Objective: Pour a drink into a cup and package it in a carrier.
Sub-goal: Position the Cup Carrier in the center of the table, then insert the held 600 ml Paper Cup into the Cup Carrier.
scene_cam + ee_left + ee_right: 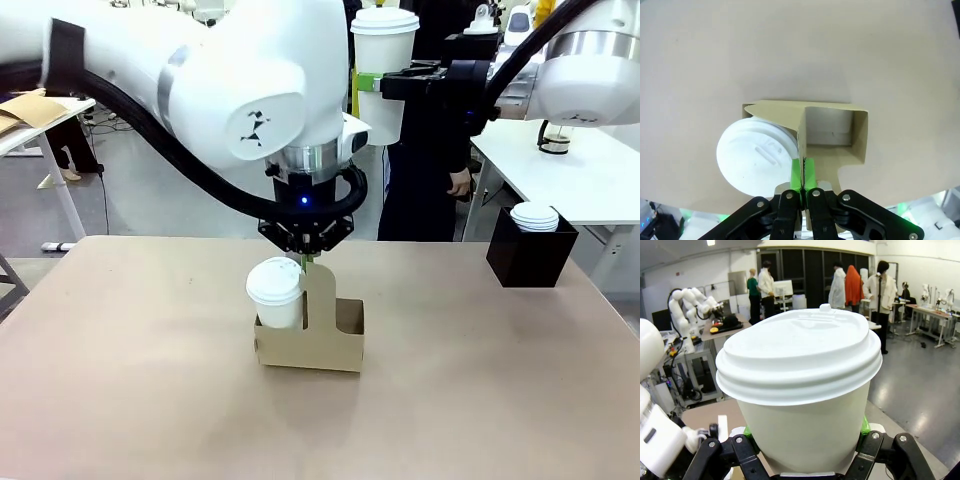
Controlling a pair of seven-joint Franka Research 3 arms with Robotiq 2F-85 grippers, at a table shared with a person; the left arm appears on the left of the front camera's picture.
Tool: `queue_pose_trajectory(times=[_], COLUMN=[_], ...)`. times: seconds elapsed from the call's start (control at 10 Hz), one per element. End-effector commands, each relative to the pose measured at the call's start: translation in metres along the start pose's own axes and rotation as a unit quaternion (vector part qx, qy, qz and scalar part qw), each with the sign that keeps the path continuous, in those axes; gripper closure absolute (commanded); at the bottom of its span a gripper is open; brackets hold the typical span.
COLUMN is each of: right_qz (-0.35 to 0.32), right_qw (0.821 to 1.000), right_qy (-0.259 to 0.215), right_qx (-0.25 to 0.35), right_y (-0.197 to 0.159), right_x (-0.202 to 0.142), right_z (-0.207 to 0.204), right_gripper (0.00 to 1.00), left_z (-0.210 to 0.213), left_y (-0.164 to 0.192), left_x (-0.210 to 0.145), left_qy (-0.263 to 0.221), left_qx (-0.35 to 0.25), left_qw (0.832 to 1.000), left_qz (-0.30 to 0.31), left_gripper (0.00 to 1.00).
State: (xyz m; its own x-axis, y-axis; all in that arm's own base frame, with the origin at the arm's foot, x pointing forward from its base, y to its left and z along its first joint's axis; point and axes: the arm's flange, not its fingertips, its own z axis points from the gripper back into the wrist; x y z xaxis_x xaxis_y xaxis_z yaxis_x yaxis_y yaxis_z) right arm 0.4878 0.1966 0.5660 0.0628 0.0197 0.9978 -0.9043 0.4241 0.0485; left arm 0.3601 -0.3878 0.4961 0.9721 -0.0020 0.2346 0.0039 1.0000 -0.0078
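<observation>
Your right gripper (386, 88) is clamped on a tall, tapered white paper cup (385, 60) with a domed white plastic lid. It holds the cup upright, high above and well apart from the low brown cardboard carrier (335, 350). Your left gripper (305, 260) points straight down and is pinched tight on the carrier's upright central handle tab (801, 135). The step in hand looks like seating the raised cup in the empty square compartment (832, 132) just to one side of the left gripper. A second lidded white cup (274, 292) stands in the compartment on the other side. Hold the tab firmly so the carrier cannot slide on the beige table (120, 350). Lower the cup upright, and mind the left wrist, which crowds the space above that compartment. The held cup looks plain and undented, with its lid seated evenly all round. You cannot tell whether there is drink inside.
</observation>
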Motion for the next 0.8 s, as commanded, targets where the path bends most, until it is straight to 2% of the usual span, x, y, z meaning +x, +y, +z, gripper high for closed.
queue_pose_trajectory(times=[0.0,0.2,0.3,0.7], right_qz=[0.002,0.002,0.002,0.002], right_qw=[1.000,1.000,1.000,1.000], right_qy=[0.000,0.000,0.000,0.000], right_qx=[-0.006,-0.006,-0.006,-0.006], right_y=[0.001,0.001,0.001,0.001], right_x=[0.003,0.003,0.003,0.003], right_z=[-0.002,-0.002,-0.002,-0.002], right_gripper=[0.19,0.19,0.19,0.19], left_z=[-0.010,-0.016,-0.004,-0.004], left_y=[-0.012,-0.022,-0.009,-0.009], left_x=[0.000,-0.007,0.002,0.002], left_qy=[-0.008,-0.001,-0.004,-0.004], left_qx=[0.012,0.043,0.001,0.001], left_qw=[1.000,0.999,1.000,1.000], left_qz=[0.019,-0.003,0.004,0.004], left_gripper=[0.98,0.98,0.98,0.98])
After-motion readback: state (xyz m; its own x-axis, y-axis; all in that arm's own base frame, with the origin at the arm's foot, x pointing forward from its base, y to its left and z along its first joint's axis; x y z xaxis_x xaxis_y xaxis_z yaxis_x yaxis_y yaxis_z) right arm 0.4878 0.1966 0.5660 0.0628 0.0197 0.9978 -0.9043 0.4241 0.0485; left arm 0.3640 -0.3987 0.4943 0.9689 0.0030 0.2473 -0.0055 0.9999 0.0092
